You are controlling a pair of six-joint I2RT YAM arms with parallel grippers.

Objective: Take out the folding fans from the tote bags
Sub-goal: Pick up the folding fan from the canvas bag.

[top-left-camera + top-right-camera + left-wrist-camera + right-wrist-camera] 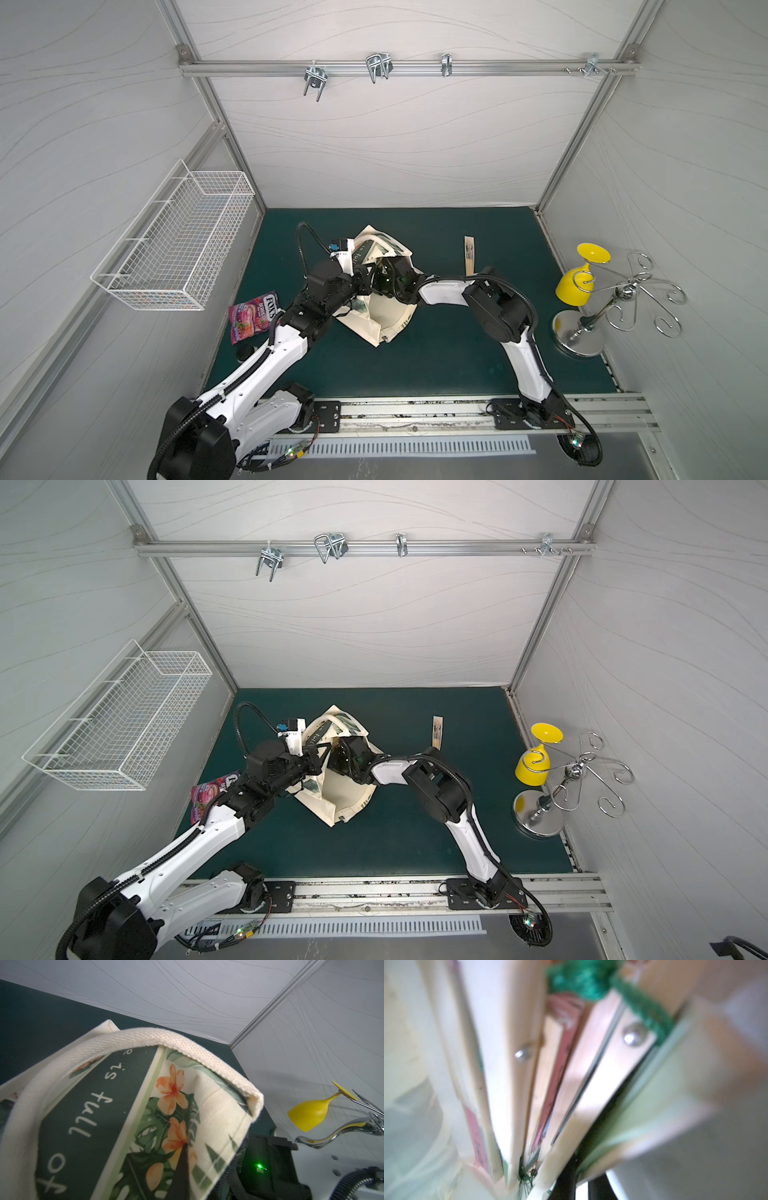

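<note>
Cream bag point(386, 320), mid-frame in both top views: we logged left gripper point(365, 277) clenched on its rim, right gripper point(581, 1174) clenched among fans point(591, 1076) inside, catch unclear; tangled tassels point(581, 980) could drag neighbours out, or the fan slip.

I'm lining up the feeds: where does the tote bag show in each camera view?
In a top view: tote bag mid-picture, on the green mat.
In a top view: same spot.
Left wrist: its printed side fills most of the picture.
Right wrist: blurred cream inside around the folding fans.
Shared landmark: yellow glass, absent only from the right wrist view.
</note>
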